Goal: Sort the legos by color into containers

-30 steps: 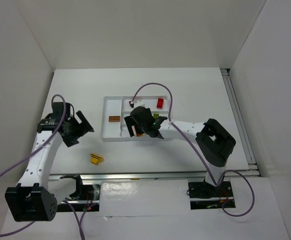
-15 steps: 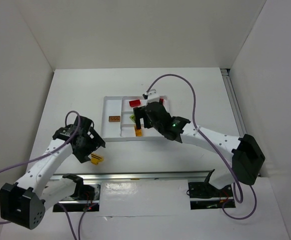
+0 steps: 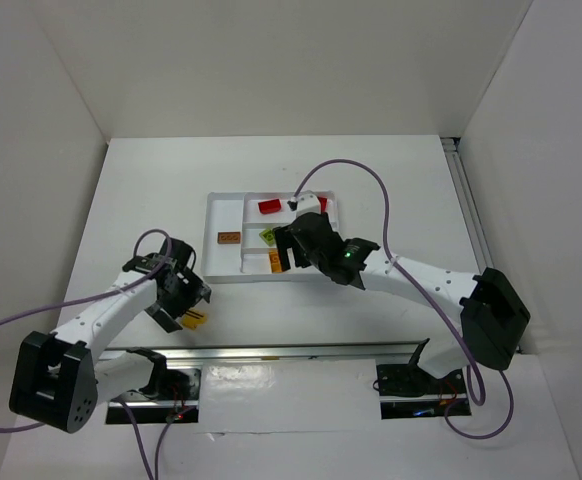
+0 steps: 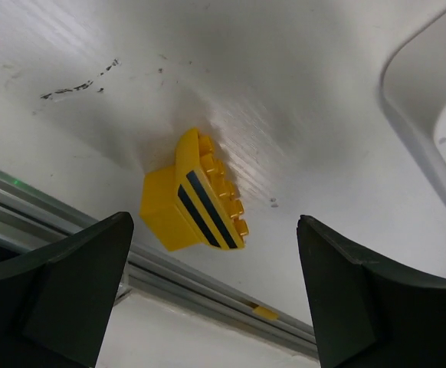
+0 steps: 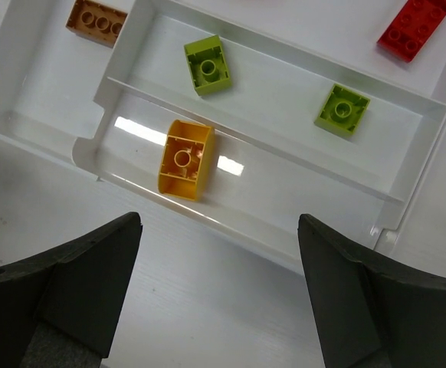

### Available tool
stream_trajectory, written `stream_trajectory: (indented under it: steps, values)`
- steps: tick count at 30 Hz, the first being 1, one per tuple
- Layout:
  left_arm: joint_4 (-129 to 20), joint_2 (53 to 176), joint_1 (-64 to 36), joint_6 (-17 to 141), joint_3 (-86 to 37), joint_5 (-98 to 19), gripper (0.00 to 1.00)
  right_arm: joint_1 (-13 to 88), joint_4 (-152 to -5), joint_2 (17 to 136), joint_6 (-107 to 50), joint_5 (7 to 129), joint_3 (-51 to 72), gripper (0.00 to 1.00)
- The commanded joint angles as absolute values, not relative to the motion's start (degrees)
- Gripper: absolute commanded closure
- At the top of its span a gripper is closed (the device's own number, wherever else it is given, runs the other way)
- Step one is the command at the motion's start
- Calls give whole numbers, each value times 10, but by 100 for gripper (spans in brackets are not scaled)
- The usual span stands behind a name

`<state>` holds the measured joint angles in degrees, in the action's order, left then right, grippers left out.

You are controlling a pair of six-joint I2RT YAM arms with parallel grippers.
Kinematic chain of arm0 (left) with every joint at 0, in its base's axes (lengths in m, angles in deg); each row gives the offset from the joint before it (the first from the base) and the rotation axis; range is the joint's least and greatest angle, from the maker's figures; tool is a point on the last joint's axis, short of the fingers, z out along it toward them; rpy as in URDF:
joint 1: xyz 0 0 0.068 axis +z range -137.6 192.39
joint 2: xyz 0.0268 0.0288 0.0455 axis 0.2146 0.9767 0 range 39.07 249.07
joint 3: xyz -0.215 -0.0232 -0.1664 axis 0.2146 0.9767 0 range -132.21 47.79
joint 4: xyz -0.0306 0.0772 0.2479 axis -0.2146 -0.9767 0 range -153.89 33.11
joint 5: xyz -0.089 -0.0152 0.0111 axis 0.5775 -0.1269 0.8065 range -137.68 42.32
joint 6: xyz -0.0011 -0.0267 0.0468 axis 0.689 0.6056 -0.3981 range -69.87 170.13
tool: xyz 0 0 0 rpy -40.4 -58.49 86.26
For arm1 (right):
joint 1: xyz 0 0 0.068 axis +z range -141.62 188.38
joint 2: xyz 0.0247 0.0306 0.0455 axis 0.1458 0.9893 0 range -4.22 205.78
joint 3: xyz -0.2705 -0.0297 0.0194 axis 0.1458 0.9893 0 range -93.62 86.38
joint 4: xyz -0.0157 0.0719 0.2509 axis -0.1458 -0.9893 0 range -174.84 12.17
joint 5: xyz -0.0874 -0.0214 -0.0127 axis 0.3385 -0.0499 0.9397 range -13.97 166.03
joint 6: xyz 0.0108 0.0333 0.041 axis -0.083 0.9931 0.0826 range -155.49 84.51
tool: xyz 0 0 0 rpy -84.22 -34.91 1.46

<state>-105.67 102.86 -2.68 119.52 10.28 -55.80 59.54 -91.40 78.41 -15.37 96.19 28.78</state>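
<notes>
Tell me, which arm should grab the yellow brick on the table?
Left. The left pincer hangs open right over the yellow brick, one finger either side. The right pincer is over the tray.

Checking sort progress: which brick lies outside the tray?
The yellow brick with dark stripes, on the table between the left arm's open fingers. Every other brick, including the plain yellow one, sits inside the tray.

No text, label, brand, number or sign can be read anywhere.

Glossy plastic tray (image 5: pixel 277 180), scuffed matt table (image 4: pixel 93 46)
</notes>
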Motion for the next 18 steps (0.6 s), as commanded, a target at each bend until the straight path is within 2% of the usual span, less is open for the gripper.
stream_trajectory:
  steps: [1, 7, 12, 18]
  values:
    - [-1015, 1038, -28, 1201, 123, -544, 1, 587, -921, 765, -153, 967, 292, 12]
    - [-993, 1032, -27, 1197, 135, -555, 10, 587, -927, 765, -153, 972, 286, 21]
    - [-955, 1052, 3, 1147, 118, -564, 26, 587, -933, 753, -153, 977, 281, 21]
    - [-935, 1078, 4, 1117, 117, -533, 29, 587, -938, 748, -153, 988, 281, 21]
